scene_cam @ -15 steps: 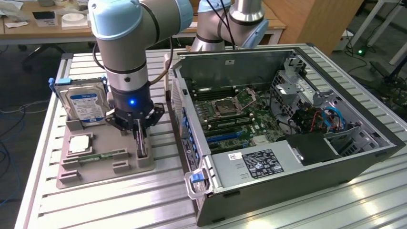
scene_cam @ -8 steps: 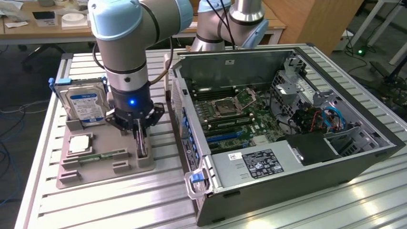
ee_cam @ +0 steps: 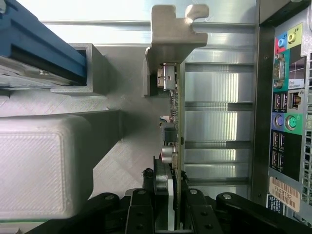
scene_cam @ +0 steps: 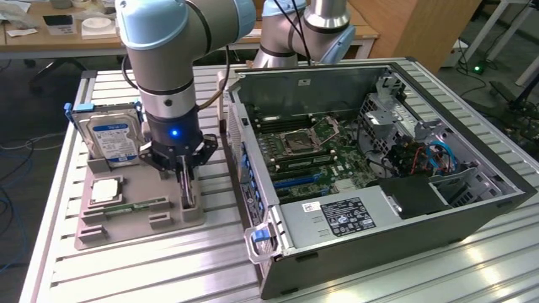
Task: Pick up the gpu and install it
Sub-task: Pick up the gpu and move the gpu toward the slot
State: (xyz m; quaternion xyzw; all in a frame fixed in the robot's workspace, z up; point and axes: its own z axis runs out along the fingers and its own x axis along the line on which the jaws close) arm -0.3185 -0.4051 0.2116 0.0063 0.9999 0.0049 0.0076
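The gpu (ee_cam: 176,112) stands on its long edge and is seen edge-on in the wrist view: a thin green board with small parts on one face and a silver metal bracket (ee_cam: 170,34) at its far end. My gripper (ee_cam: 173,184) is shut on the near end of the card, one black finger on each face. In the exterior view my gripper (scene_cam: 186,188) points straight down at the grey parts holder (scene_cam: 126,224), along the side that faces the computer case, and the arm hides most of the card there.
The holder also carries a silver hard drive (scene_cam: 113,139), a square processor (scene_cam: 105,189) and a narrow memory stick (scene_cam: 135,206). The open computer case (scene_cam: 471,208) lies to the exterior view's right with its motherboard (scene_cam: 312,151) exposed. Its rear port panel (ee_cam: 287,97) is close beside the card.
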